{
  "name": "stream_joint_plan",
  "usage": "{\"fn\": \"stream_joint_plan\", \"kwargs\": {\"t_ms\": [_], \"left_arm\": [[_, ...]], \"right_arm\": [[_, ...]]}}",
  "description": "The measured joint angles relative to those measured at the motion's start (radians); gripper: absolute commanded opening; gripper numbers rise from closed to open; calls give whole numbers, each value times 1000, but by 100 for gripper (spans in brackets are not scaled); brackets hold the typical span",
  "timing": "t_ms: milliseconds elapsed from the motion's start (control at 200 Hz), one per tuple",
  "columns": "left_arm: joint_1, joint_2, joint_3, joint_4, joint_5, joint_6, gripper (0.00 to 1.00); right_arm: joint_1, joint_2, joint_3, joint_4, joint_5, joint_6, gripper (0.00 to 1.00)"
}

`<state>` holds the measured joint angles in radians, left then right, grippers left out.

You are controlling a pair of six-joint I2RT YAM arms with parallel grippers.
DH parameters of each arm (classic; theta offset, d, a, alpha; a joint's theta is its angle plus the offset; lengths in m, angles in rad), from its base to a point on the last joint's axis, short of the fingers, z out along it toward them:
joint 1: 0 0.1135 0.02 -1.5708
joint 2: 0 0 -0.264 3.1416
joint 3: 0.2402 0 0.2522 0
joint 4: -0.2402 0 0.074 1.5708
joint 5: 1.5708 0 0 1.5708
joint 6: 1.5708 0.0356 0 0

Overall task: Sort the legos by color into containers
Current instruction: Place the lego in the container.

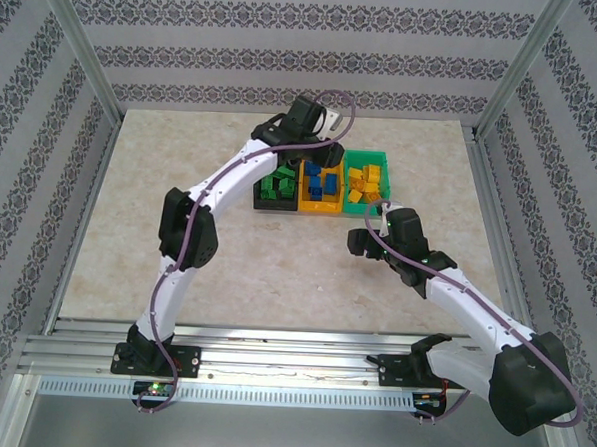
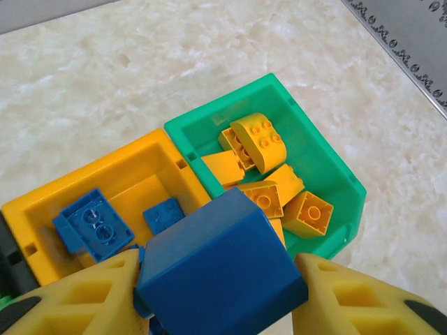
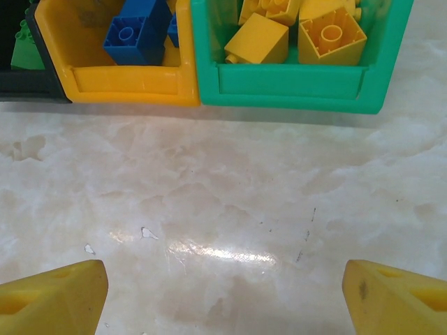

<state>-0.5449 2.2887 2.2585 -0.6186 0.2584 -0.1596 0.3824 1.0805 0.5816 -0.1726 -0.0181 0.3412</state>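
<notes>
My left gripper (image 2: pixel 220 283) is shut on a blue lego (image 2: pixel 220 262), which hangs over the far end of the orange-yellow container (image 2: pixel 133 164). Other blue legos (image 2: pixel 94 223) lie inside that container. The green container (image 2: pixel 328 167) beside it holds several orange-yellow legos (image 2: pixel 258 139). From above, the black container (image 1: pixel 275 206) holds green legos (image 1: pixel 277 185), with the orange-yellow container (image 1: pixel 319 210) and the green container (image 1: pixel 367 155) in a row to its right. My right gripper (image 3: pixel 223 293) stands open above bare table, a little in front of the containers.
The marble-patterned table (image 1: pixel 179 207) stretches bare to the left of and in front of the row of containers. An aluminium frame and patterned walls (image 1: pixel 45 100) enclose it. The left arm (image 1: pixel 193 228) reaches diagonally across the left half.
</notes>
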Motion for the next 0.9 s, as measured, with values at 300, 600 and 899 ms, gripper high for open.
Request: {"fn": "stream_joint_plan", "kwargs": {"t_ms": [300,600,899], "left_arm": [[10,165,109,-80,6,-1,78],[13,-27,-190,-30,-11,2,95],[110,-573,-930,367,-27,-75,98]], "right_arm": [[0,-31,-4,-3,0,4,87],[-3,-18,-13,1,-9,44,88],[-121,10,19,13,-53,51,88]]}}
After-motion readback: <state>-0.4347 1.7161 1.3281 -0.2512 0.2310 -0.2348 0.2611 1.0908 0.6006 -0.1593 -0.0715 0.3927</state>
